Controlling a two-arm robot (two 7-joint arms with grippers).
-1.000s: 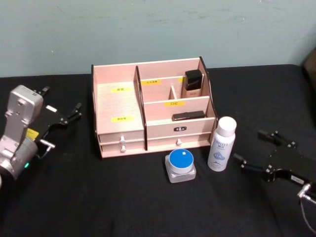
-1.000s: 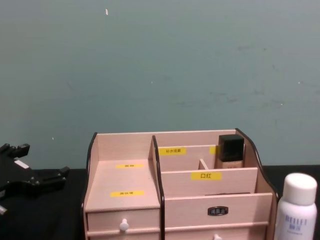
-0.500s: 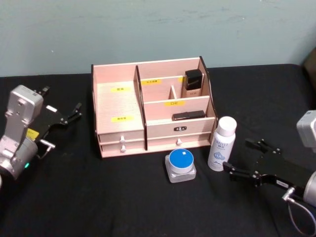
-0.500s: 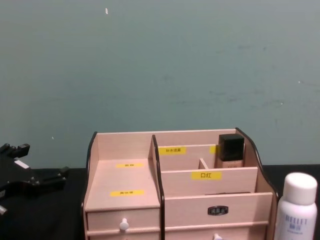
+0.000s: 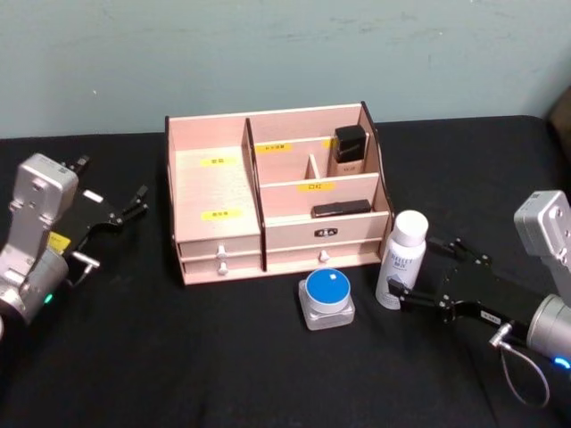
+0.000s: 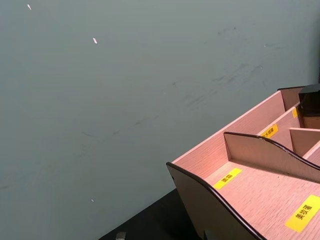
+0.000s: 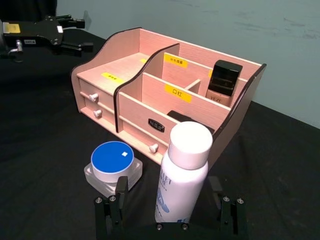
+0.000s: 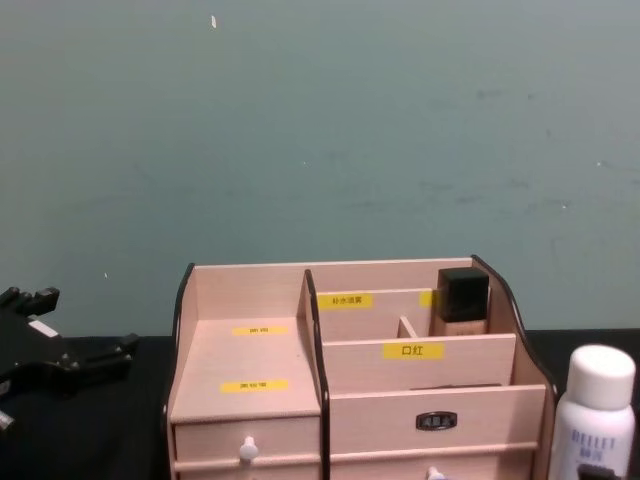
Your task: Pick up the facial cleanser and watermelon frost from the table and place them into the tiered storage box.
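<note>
The facial cleanser [image 5: 401, 257], a tall white bottle with a white cap, stands on the black table just right of the tiered storage box [image 5: 217, 192]. My right gripper [image 5: 414, 267] is open, with one finger on each side of the bottle's lower part; in the right wrist view the facial cleanser [image 7: 182, 175] stands between the fingers [image 7: 120, 188]. The watermelon frost [image 5: 326, 298], a squat clear jar with a blue lid, sits in front of the box, left of the bottle. My left gripper [image 5: 114, 178] rests open at the far left.
A black-capped beige bottle [image 5: 349, 153] stands in the box's back right compartment, and a flat black item [image 5: 341, 209] lies in the compartment in front of it. The box's left shelf [image 5: 214, 189] is bare. A blue-green wall rises behind the table.
My right gripper has moved left, from beside the bottle to having its open fingers around it. The bottle, the jar and the left arm have not moved.
</note>
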